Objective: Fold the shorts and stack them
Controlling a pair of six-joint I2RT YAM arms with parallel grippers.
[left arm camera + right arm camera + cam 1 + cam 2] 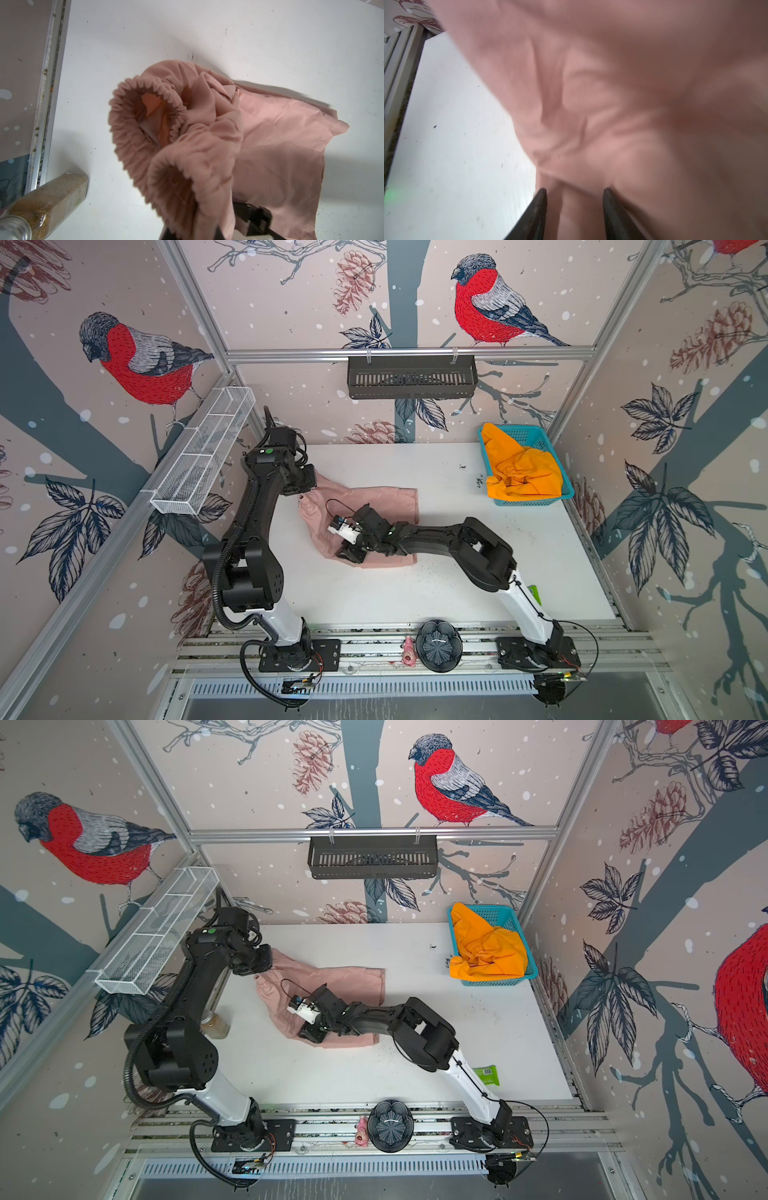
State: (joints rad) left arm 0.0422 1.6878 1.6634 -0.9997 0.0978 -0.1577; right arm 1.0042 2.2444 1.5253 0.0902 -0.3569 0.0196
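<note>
White table across the middle in both top views, partly covered by two black arms.

On its left-centre part, the pink shorts, mostly flat, both legs toward the right. Middle of the cloth hidden under the right arm's wrist. Waistband bunched up and raised off the table at the far-left corner of the cloth, gathered into a ring in the left wrist view.

In the far-right corner of the table, a teal basket with the orange shorts crumpled inside, spilling over the near-left corner of the rim. Waistband of this pair not possible to make out.

Left hand right at the raised waistband, closed and gripping the pink cloth. Fingers almost fully buried in the folds, with only some dark pieces at the frame edge in the left wrist view.

Right hand low over the near part of the pink shorts, fingertips clearly apart, so open. Pink cloth blurred just behind the gap; cannot tell whether touching.

Glass jar with brownish contents just beside the left arm, cut off at the corner in the left wrist view.

Small green packet near the right arm, half hidden behind it.
</note>
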